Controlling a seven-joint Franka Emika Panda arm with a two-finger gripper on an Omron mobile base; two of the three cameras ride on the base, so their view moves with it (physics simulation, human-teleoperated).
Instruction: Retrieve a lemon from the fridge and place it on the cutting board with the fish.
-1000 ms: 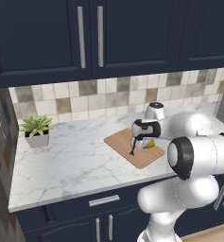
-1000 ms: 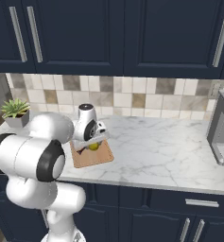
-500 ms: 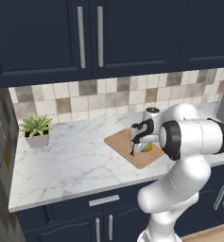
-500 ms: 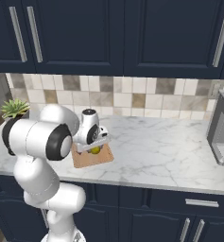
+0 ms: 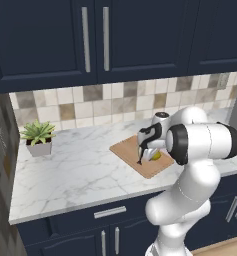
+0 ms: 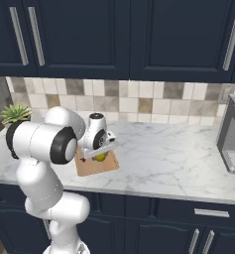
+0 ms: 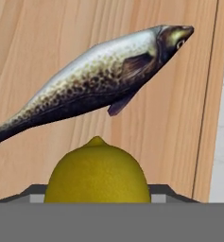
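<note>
Standing at the far left of the left base view, a small potted plant (image 5: 38, 137) sits on the marble counter (image 5: 75, 170), well apart from everything else. Toward the middle of that frame, the wooden cutting board (image 5: 127, 150) lies flat on the counter at an angle, below the tiled wall (image 5: 90, 102) and the dark navy cabinets (image 5: 50, 40). Over the board's right part hangs the gripper (image 5: 145, 156), pointing down, with the yellow lemon (image 5: 155, 155) just at its tips, low over the board or resting on it. The white arm fills the lower right of the frame.

In the right base view the plant (image 6: 15, 113) is at the left edge, and the board (image 6: 91, 167) shows just right of the arm's big joint, in the left-centre of the frame. The gripper (image 6: 96, 155) is down over it with the lemon (image 6: 100, 157) between its fingers. A grey appliance (image 6: 232, 136) stands at the right edge.

In the hand view the dark grey fish (image 7: 92, 80) lies slanted across the board (image 7: 47, 42), tail at the lower left, head at the upper right. The lemon (image 7: 97, 172) sits at bottom centre, just below the fish and apart from it. The fingers stand apart on either side of the lemon; I cannot tell whether they press on it or have let go.
</note>
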